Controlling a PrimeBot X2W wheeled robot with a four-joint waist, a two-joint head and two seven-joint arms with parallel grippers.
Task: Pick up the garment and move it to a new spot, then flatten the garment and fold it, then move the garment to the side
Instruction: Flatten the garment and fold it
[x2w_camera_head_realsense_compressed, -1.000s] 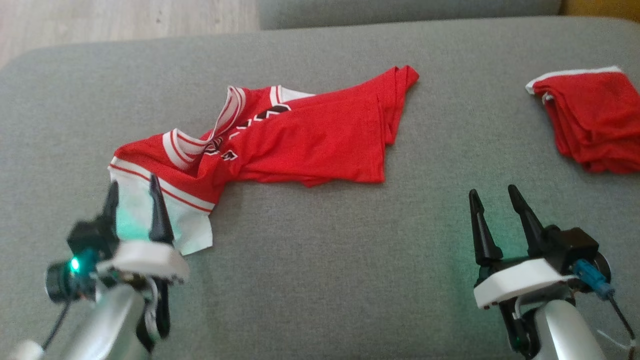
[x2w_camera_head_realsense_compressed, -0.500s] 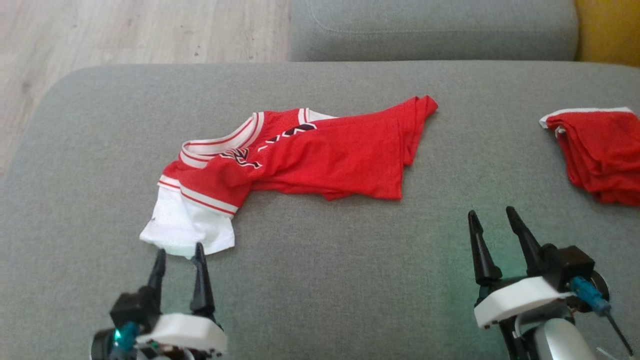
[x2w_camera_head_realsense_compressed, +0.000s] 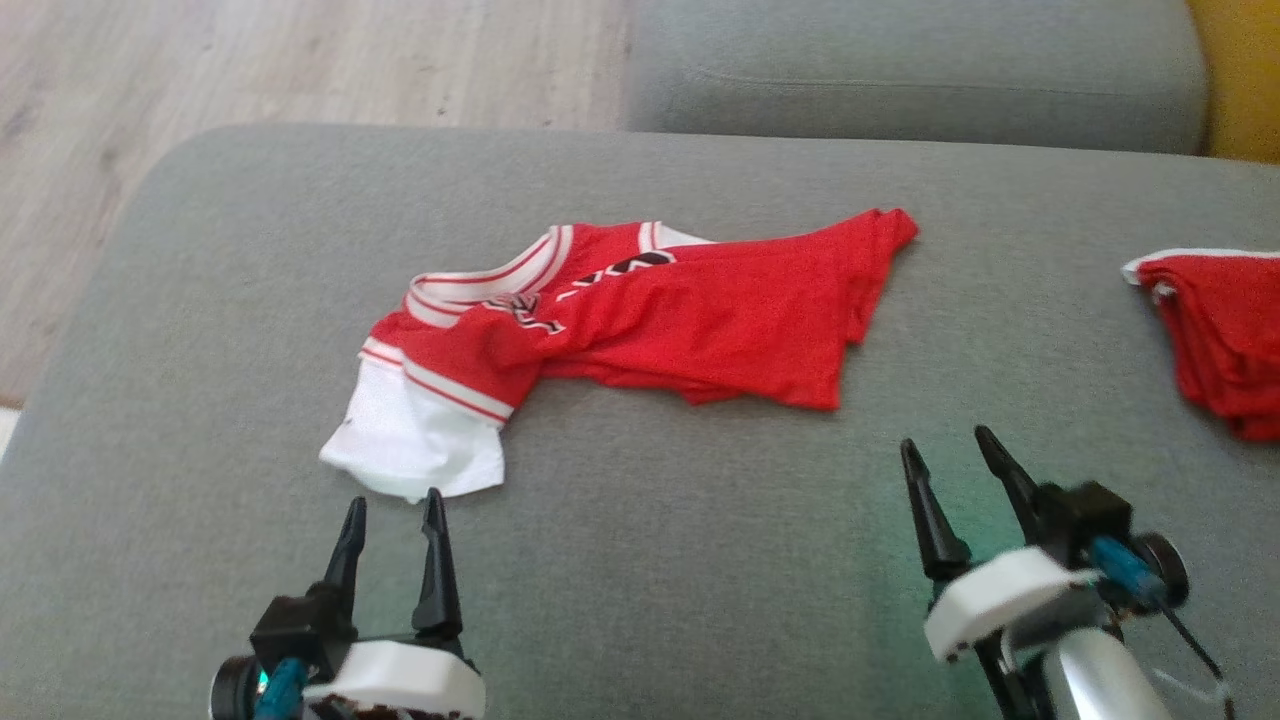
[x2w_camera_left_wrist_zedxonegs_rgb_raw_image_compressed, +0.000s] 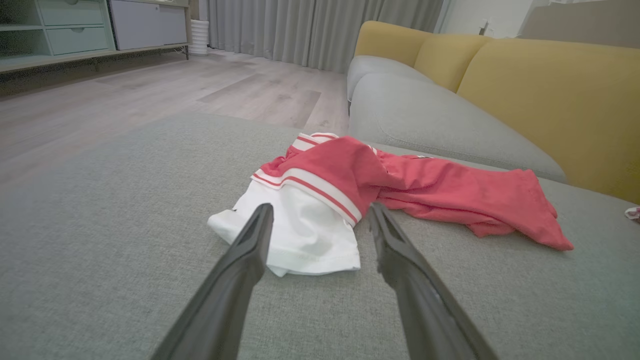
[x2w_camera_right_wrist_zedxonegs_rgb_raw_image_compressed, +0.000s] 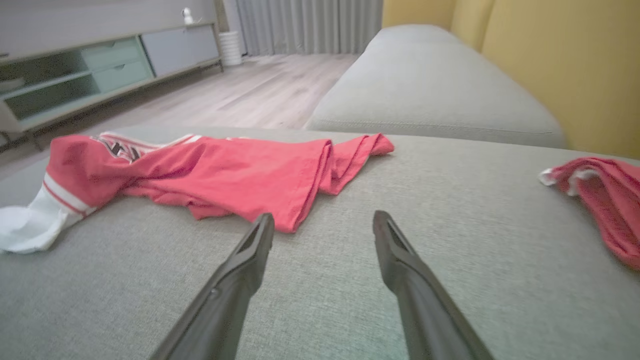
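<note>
Grey upholstered sofa seat (x2w_camera_head_realsense_compressed: 650, 580) serves as the working surface, with pale wooden floor (x2w_camera_head_realsense_compressed: 300, 60) beyond its far edge and a yellow backrest (x2w_camera_left_wrist_zedxonegs_rgb_raw_image_compressed: 550, 100) to one side.

Item 1: the garment (x2w_camera_head_realsense_compressed: 700, 320), a red jersey with white and red striped trim, lies crumpled near the middle of the seat. It is bunched and partly folded over itself, not flat. Its white sleeve (x2w_camera_head_realsense_compressed: 420, 450) spreads out at the end nearest the robot's left side; black lettering shows near the collar but is too small to read.

Item 2: the left claw (x2w_camera_head_realsense_compressed: 395, 497) sits low over the seat just short of the white sleeve's hem. Its fingers are parted and hold nothing. In the left wrist view the sleeve (x2w_camera_left_wrist_zedxonegs_rgb_raw_image_compressed: 300, 230) lies between and just beyond the two fingertips.

Item 3: the right claw (x2w_camera_head_realsense_compressed: 944, 437) hangs over bare cushion near the garment's lower red edge, fingers spread, empty, not touching the cloth.

Item 4: a second red garment (x2w_camera_head_realsense_compressed: 1220, 340) with a white edge lies well apart at the seat's right end.
</note>
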